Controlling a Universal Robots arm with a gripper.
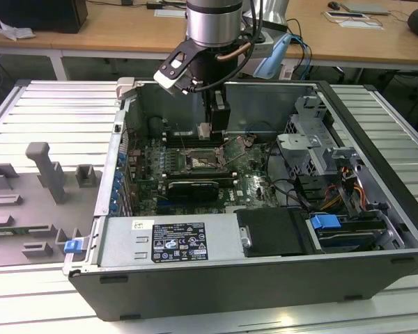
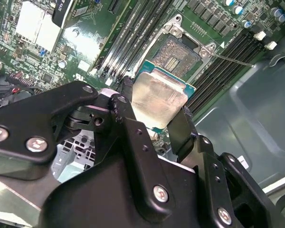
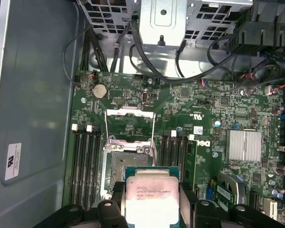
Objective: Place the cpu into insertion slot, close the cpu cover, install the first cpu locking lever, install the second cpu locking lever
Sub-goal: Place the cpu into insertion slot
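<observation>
One of four steps is in hand, the first: the cpu (image 3: 151,197) is not yet seated. The gripper (image 3: 152,200) is narrow and clamped on the cpu by two opposite edges, with its matte black fingers (image 2: 181,130) flat against the chip's sides. The chip sits level between them, metal top toward the first wrist camera. The slot (image 3: 128,164) lies just past the fingertips and below them, bare. In the exterior view the chip hangs clear above the board (image 3: 204,118), apart from the slot. The cover (image 3: 130,114) is swung open on the slot's far side from the hand. Two thin wire levers (image 3: 155,130) flank it, unlatched by the look of them. My read is that seating calls for the chip square to the slot frame, centred over it, then let down flat with no tilt, since the pin field looks fine and easy to bend. The cpu top is pale silvery-beige metal, dull and smudged, with rounded corners and a green rim round it. The slot has a dark square frame and a grainy gold-grey pin bed. The cover is a thin stamped silvery frame with a square window. Long black memory slots (image 3: 85,161), ribbed, run along either side of the slot.
</observation>
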